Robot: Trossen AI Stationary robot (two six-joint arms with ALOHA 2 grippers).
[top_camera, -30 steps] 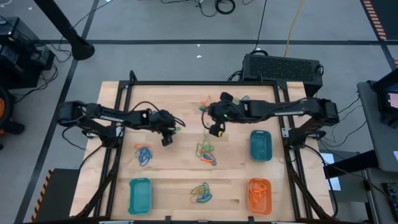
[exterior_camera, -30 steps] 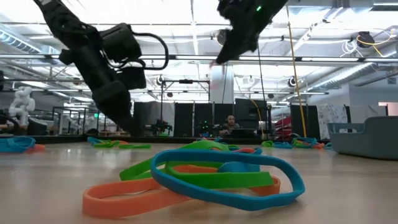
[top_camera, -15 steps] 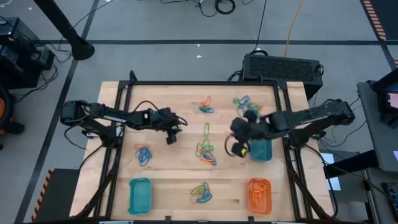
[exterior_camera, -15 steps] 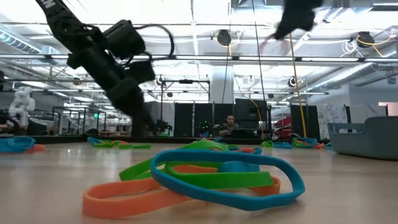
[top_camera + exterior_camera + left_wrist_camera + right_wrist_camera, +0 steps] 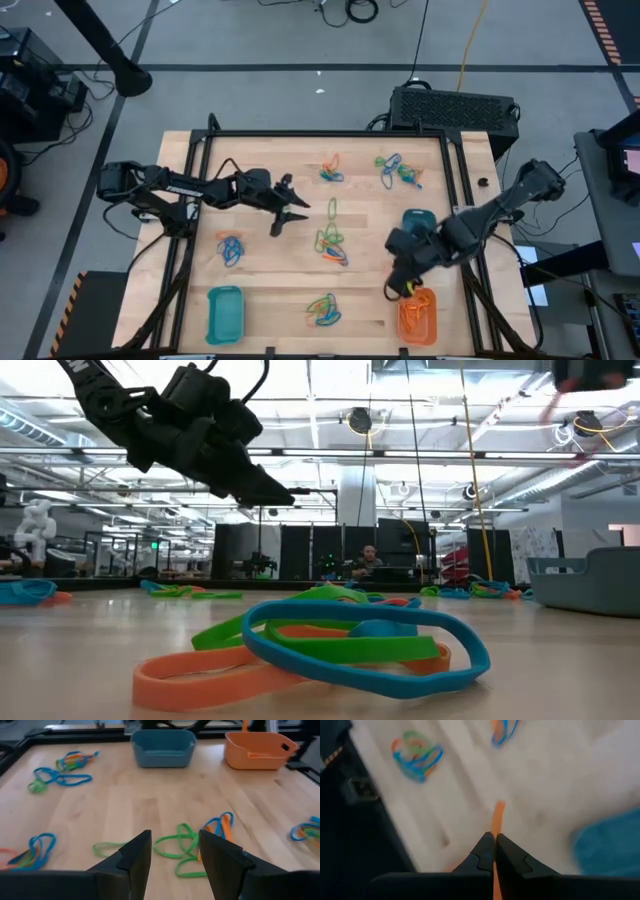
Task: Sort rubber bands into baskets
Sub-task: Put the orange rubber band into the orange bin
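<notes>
One blurred orange band [image 5: 498,816] in right gripper [image 5: 494,851]

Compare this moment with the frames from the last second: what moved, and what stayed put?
The right gripper, shut on an orange rubber band, swung from the table's middle toward the orange basket at the near right corner. The left gripper stayed open and turned toward the centre pile. The baskets and the loose piles did not move.
</notes>
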